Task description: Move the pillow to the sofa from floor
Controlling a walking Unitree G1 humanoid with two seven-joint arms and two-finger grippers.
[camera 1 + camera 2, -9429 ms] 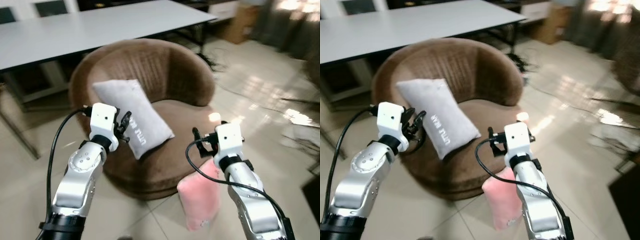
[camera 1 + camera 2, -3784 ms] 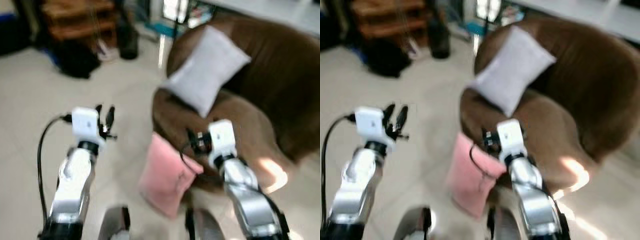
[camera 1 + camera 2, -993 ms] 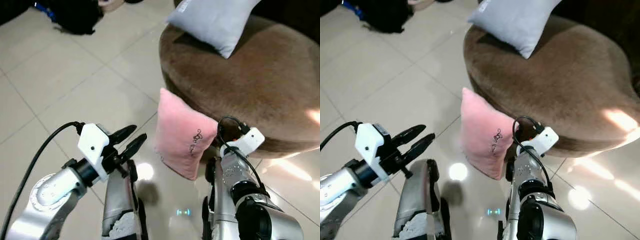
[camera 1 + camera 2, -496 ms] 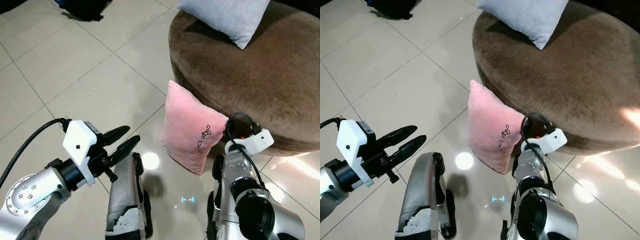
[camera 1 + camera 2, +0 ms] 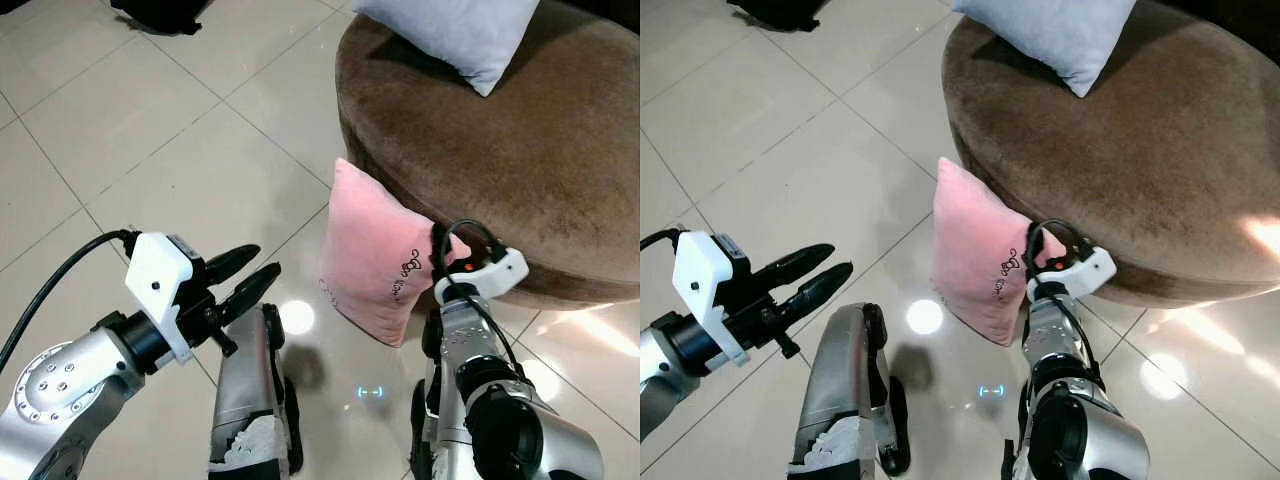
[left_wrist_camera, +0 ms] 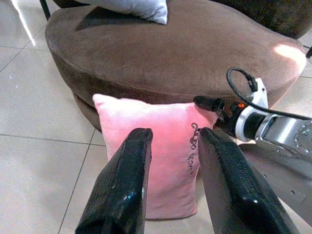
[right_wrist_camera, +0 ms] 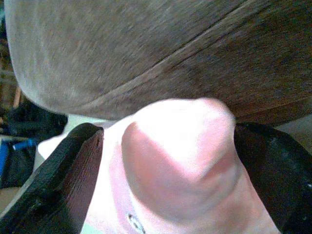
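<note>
A soft pink square pillow [image 5: 375,255] with a small dark embroidered mark is seen standing on edge on the glossy beige tiled floor [image 5: 150,150], leaning against the near side of the round brown upholstered sofa [image 5: 520,150]. The right gripper [image 7: 165,161] is placed at the pillow's upper right corner, close to the sofa's base; in the right wrist view that corner is seen bulging between its two black fingers [image 7: 63,180], which are open wide around it. The left gripper [image 5: 245,280] is held above the floor to the left of the pillow and apart from it, its fingers [image 6: 122,190] spread with a clear gap and pointed towards the pillow's face. A light grey rectangular cushion [image 5: 450,35] is seen lying on the far part of the sofa seat. A black bag-like object [image 5: 165,12] is seen on the floor at the far left.
</note>
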